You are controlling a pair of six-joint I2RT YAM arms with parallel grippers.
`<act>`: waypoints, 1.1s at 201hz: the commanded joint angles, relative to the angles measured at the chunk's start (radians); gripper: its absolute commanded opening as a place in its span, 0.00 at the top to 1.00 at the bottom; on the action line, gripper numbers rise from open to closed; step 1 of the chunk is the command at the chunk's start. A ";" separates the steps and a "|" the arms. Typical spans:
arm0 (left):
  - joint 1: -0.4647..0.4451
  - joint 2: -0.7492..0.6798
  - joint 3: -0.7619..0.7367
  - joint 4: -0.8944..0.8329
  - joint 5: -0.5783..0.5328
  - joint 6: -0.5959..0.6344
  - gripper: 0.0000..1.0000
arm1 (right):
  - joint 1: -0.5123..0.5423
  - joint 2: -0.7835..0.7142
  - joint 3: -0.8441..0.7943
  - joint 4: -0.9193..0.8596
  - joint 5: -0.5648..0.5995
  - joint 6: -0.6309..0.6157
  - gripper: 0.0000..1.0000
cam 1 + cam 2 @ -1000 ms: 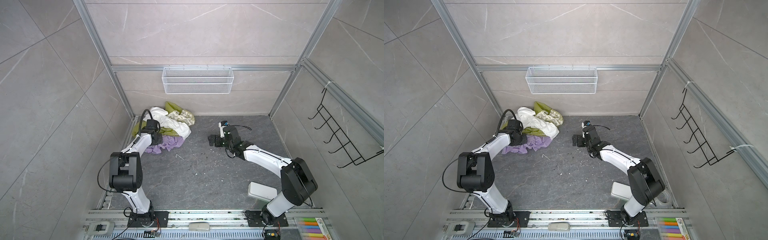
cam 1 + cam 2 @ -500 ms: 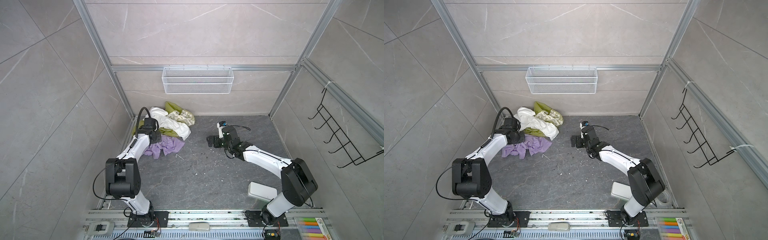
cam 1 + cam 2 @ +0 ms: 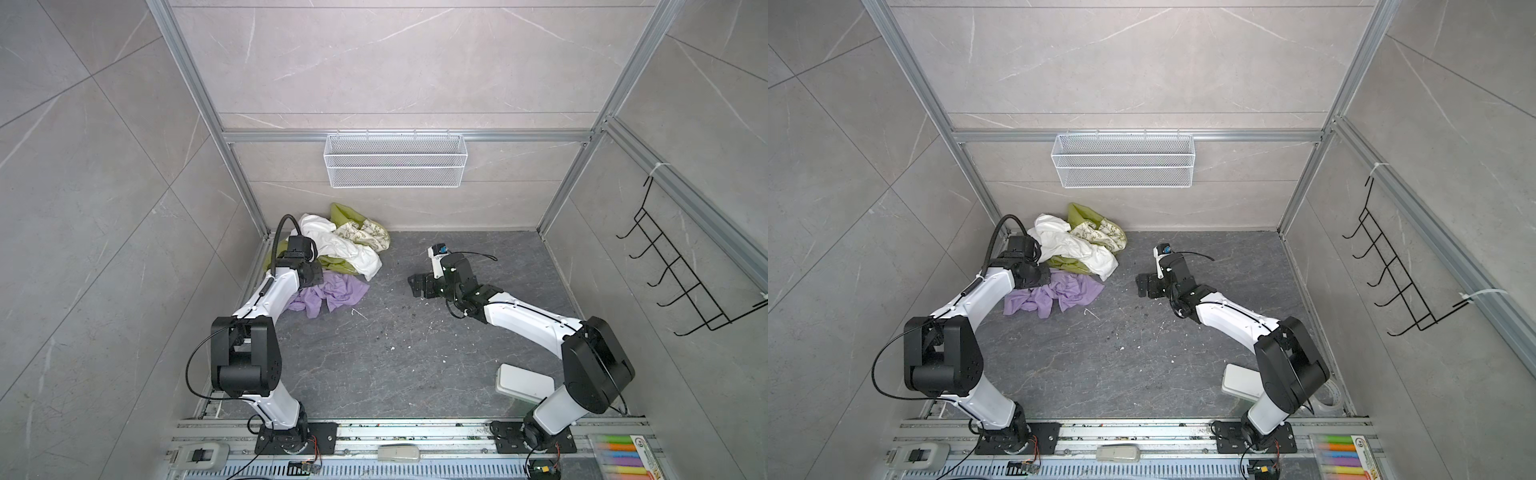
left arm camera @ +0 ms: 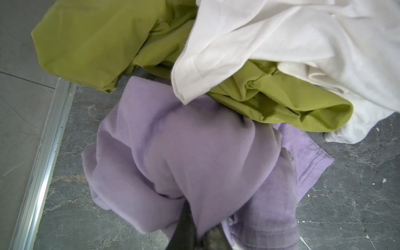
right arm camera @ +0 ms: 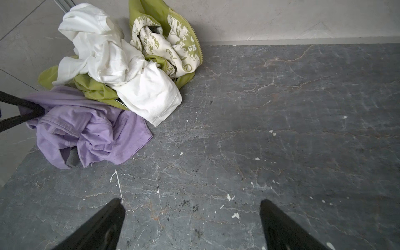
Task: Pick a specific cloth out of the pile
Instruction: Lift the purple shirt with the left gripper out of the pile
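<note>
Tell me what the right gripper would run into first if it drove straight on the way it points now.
Most likely the grey tabletop: the right gripper, open, tilts down at bare surface. The lilac cloth and the pile lie to the side of that line, though depth is unclear.

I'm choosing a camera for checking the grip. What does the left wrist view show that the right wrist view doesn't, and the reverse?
Only the left wrist view: a close look at the lilac cloth bunched into the shut left gripper. Only the right wrist view: the printed cream cloth, and the open right gripper over bare floor. Both: the lilac cloth pinched by the left gripper, the white cloth and the green cloth.
</note>
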 commanded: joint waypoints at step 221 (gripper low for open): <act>0.002 -0.086 0.133 0.053 0.121 -0.039 1.00 | 0.059 0.006 0.034 0.091 -0.149 -0.101 0.00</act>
